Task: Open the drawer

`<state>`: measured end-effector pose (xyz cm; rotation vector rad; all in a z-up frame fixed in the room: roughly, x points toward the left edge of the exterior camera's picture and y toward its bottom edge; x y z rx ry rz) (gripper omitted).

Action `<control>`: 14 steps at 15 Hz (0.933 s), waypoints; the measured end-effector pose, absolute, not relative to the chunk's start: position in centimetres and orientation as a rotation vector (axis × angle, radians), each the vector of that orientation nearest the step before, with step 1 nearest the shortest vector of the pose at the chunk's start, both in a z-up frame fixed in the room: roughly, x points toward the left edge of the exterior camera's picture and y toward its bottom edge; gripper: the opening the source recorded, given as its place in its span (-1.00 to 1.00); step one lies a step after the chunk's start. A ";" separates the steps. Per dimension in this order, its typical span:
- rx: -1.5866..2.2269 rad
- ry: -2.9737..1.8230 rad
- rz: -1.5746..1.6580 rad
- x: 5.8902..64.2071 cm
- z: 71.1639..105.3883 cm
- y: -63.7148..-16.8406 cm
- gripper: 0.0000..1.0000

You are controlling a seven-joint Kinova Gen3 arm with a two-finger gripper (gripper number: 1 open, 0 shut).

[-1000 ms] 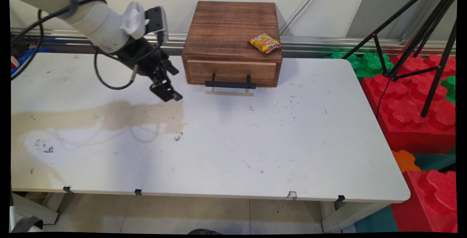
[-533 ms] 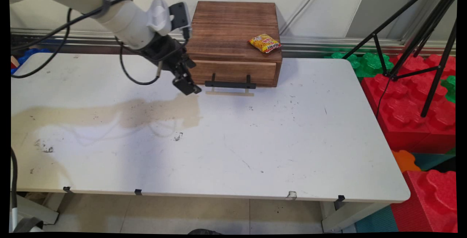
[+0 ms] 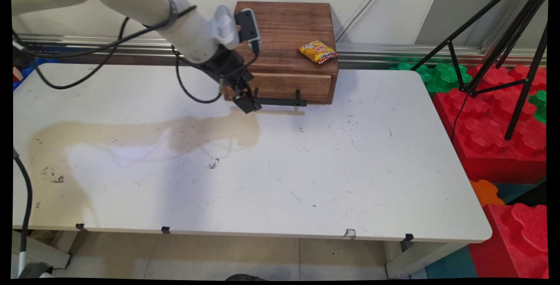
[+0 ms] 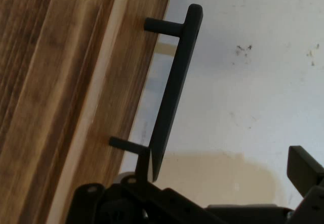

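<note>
While the gripper (image 3: 247,104) sits agape at the left end of the drawer handle (image 3: 280,101) mid-frame, grasping nothing, one finger (image 4: 144,165) could strike the bar instead of straddling it.

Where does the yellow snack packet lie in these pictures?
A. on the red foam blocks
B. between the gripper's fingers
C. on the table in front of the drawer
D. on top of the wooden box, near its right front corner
D: the yellow snack packet rests on the top of the wooden box, near its right front corner, above the drawer front.
</note>
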<state>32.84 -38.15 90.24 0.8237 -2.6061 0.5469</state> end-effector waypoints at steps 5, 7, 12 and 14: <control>0.817 -2.641 0.550 30.7 87.9 -40.3 1.00; 0.811 -2.654 0.553 29.9 86.7 -41.2 1.00; 0.792 -2.674 0.572 28.5 84.6 -43.2 1.00; 0.785 -2.679 0.581 28.1 83.9 -43.9 1.00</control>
